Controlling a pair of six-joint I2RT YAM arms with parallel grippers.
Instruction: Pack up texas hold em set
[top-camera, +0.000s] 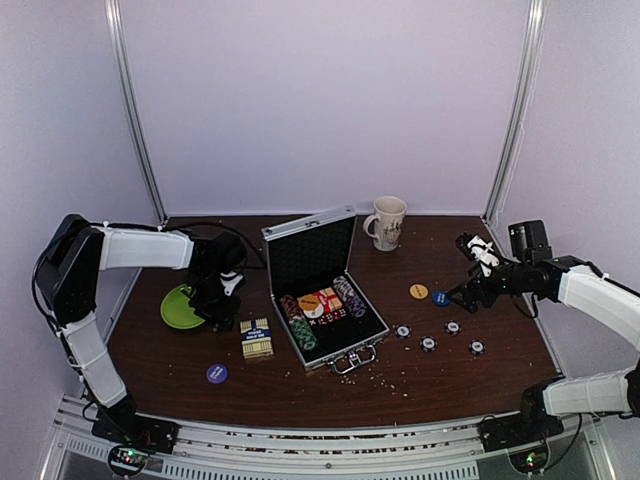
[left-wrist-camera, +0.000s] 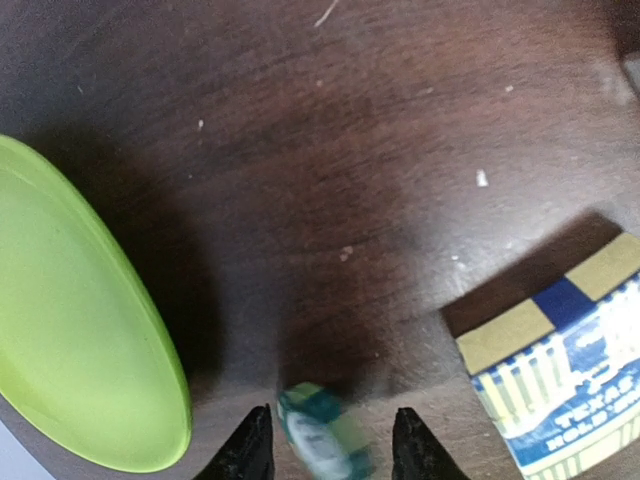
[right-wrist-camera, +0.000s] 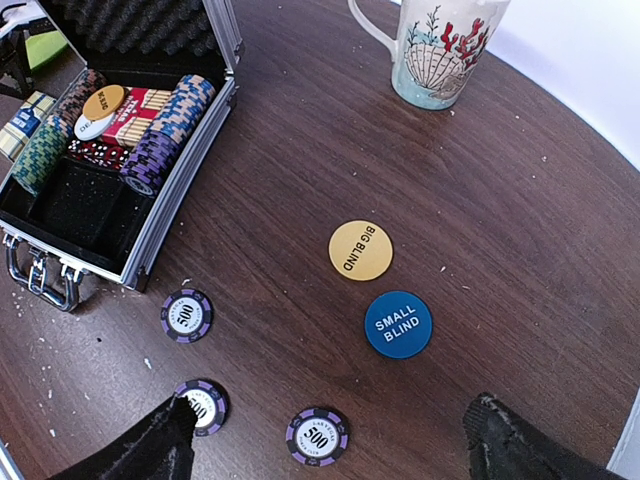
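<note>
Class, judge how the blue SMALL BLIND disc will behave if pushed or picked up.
The SMALL BLIND disc lies flat and thin on the table, so its edge probably offers little grip. Pushed, it would likely slide, not roll. It looks rigid and probably light.

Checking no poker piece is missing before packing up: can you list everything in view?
briefcase: one, silver, black-lined, open, centre
chip stacks: several rows, mixed colours, inside briefcase
dealer buttons: two, orange and white, inside briefcase
card deck box: one, blue and tan, left of briefcase
loose chips: four, purple, right of briefcase
Big Blind button: one, yellow, right of briefcase
Small Blind button: one, blue, beside it
round button: one, purple, left front
green chip: one, green-white, next to plate
plate: one, green, far left
mug: one, beige, behind briefcase's right
left tool: one, black, astride green chip; grip unclear
right tool: one, black, open above loose chips
</note>
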